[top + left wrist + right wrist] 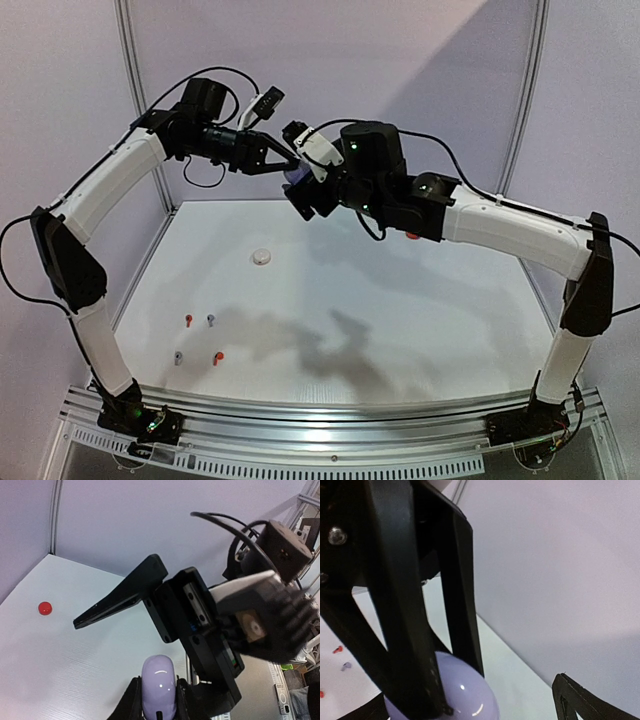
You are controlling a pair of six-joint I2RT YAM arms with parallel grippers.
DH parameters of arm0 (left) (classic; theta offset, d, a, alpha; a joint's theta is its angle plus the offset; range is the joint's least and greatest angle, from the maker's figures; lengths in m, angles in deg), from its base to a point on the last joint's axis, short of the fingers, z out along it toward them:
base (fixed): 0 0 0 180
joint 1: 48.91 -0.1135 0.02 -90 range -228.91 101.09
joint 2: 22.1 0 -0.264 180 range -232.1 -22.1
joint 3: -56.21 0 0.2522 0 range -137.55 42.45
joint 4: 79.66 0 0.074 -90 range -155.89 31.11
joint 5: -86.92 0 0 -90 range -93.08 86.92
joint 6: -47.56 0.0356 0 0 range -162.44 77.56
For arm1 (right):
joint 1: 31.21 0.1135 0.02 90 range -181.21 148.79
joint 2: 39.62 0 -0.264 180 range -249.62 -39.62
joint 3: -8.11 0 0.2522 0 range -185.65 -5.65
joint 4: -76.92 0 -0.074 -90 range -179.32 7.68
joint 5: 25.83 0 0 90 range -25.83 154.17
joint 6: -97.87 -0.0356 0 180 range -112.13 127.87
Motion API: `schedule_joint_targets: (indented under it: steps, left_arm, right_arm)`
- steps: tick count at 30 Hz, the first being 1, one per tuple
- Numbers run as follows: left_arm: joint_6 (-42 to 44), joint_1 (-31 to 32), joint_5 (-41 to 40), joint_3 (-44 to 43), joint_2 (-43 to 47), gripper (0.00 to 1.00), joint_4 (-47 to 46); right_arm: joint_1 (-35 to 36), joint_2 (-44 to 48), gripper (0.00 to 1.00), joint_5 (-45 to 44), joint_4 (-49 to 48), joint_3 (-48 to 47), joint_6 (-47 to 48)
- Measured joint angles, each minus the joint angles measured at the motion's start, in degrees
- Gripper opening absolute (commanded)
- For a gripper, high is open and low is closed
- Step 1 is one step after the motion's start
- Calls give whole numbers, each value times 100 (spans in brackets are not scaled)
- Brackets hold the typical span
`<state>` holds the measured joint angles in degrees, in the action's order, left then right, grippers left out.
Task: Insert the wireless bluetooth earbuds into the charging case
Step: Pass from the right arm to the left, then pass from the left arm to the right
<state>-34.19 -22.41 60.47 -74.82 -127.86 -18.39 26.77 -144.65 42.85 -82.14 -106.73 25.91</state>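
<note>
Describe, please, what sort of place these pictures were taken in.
Probably a robotics lab test booth: a left arm and a right arm bolted to an aluminium rail at the edge of a white table, closed in by plain pale wall panels on metal poles.

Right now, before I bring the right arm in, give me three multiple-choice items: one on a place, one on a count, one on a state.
1. Where is the lavender case?
A. on the table
B. in the air, in the left gripper
C. in the right gripper

2. How many buds show on the table in the top view?
A. one
B. four
C. nine

3. The right gripper is:
A. open
B. shut on a bud
C. shut on the case

Answers:
1 B: the left gripper clamps it above the table.
2 B: two red and two greyish ones lie at the near left.
3 A: its jaws stand wide apart.
</note>
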Motion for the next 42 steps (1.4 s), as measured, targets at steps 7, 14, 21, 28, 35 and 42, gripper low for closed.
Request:
schedule_joint_targets:
  steps: [7,14,21,28,35,42]
  left_arm:
    - [654,-31,11,168,175,0,72]
    - [1113,-37,455,553,614,0,120]
    - [785,-37,374,874,767,0,-284]
    - [76,-26,179,1342,887,0,-940]
    - [-168,-26,181,1384,951,0,-1209]
    - [-181,-26,229,1384,966,0,-1305]
  right_arm:
    - [-619,564,99,2706,841,63,-1165]
    - [-953,1130,88,4627,938,455,-2039]
    - [-966,1119,70,5012,675,625,-2599]
    - [-966,977,55,5018,-59,645,-3082]
    - [-966,632,35,5071,-273,627,-3233]
    - [-968,511,20,5193,-243,584,-3195]
